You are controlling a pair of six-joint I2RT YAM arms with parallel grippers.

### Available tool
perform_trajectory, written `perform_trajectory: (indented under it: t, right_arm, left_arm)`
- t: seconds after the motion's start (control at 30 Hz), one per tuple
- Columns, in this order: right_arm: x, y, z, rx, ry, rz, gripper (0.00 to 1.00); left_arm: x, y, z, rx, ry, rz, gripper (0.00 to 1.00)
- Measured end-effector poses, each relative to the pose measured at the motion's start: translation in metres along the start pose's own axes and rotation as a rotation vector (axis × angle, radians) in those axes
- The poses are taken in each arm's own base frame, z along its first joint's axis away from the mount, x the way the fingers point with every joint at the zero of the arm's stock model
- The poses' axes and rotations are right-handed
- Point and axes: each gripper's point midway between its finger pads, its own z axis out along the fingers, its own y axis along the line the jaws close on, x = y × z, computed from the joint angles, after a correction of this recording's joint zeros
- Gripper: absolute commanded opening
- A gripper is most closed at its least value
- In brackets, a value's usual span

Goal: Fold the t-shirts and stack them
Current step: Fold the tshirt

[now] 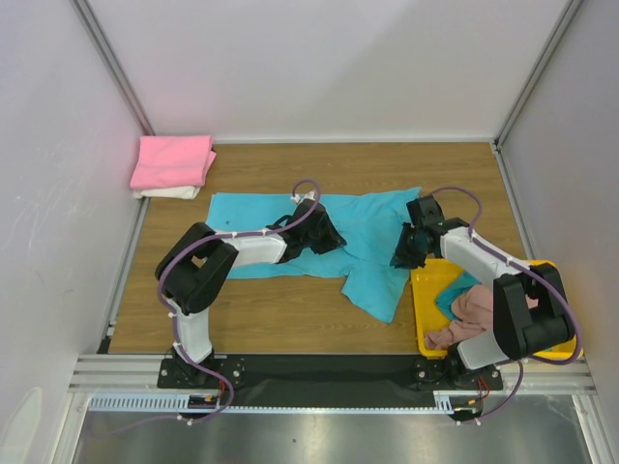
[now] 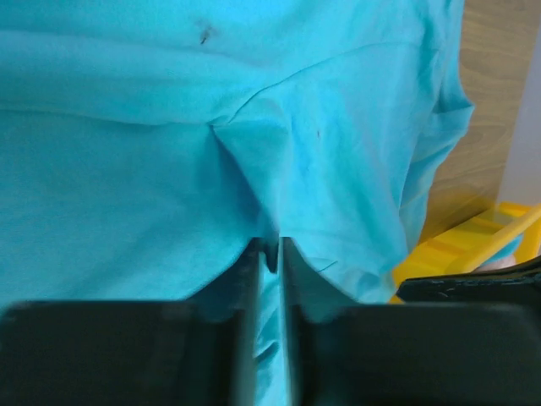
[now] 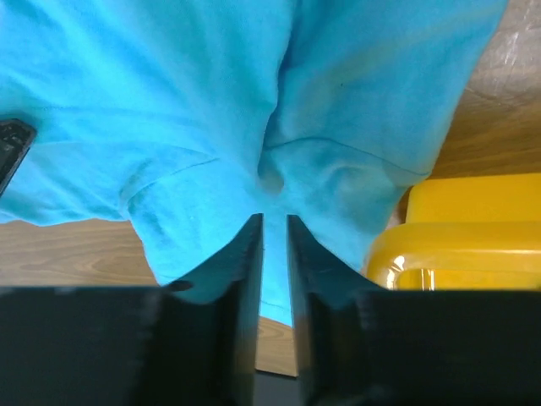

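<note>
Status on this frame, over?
Left gripper and right gripper both slightly open over teal t-shirt. Shirt partly spread, not yet folded. Yellow bin close beside right gripper.

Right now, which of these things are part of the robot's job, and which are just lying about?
Job: teal t-shirt, under left claw and right claw; folded pink t-shirt on folded white garment; yellow bin holding crumpled pink garment.
Just there: wooden table, white walls.
</note>
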Motion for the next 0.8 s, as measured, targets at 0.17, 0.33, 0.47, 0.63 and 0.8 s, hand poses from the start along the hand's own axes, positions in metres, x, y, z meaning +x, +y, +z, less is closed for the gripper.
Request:
perform_trajectory:
  t: [0.17, 0.33, 0.47, 0.63, 0.8]
  right_arm:
    - [-0.009, 0.007, -0.010, 0.006, 0.014, -0.035, 0.40]
    - [-0.057, 0.042, -0.039, -0.057, -0.084, -0.099, 0.49]
    - [-0.093, 0.068, -0.051, -0.123, -0.173, -0.131, 0.49]
    - [-0.106, 0.098, -0.018, -0.248, -0.156, -0.154, 0.50]
    - [-0.094, 0.124, 0.040, -0.358, -0.062, -0.179, 0.49]
  left_arm:
    - [0.002, 0.007, -0.007, -0.053, 0.021, 0.036, 0.62]
    - [-0.035, -0.021, -0.040, -0.043, -0.062, 0.096, 0.76]
    - [-0.099, -0.049, -0.085, 0.021, -0.228, 0.125, 0.77]
    - [-0.164, -0.030, -0.106, 0.005, -0.365, 0.148, 0.76]
    - [-0.174, 0.012, -0.073, -0.027, -0.310, 0.186, 0.73]
